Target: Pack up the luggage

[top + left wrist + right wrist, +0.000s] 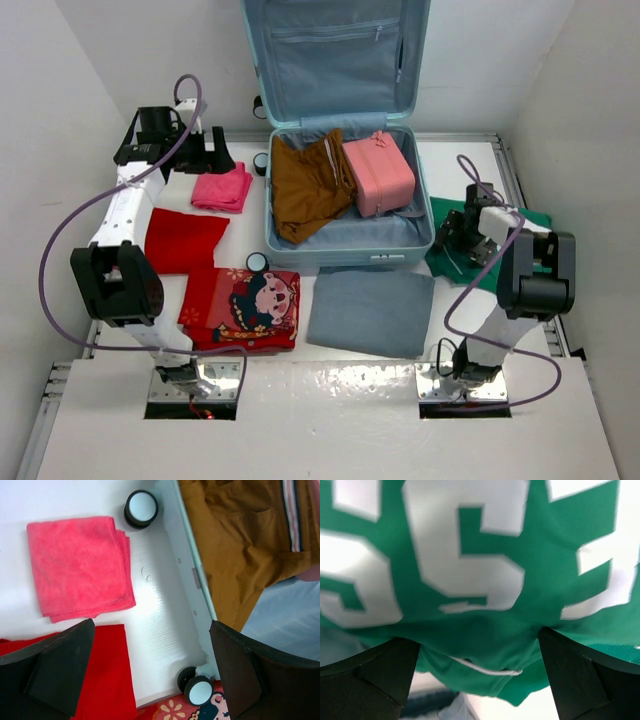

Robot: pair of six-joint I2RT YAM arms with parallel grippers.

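The luggage (340,258) lies open at the far middle of the table, lid upright, with a brown garment (310,185) and a pink case (378,173) inside. Left of it, the left gripper (152,650) hangs empty and spread wide near a pink towel (80,567). Right of it, the right gripper (480,675) is spread wide just over a green jersey (485,625), gripping nothing.

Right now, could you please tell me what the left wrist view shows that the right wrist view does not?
Only the left wrist view shows the pink towel, the red cloth, the luggage with two wheels, and the brown garment inside it. Only the right wrist view shows the green garment with white print, blurred. Both show an open, empty tool: the left tool and the right tool.
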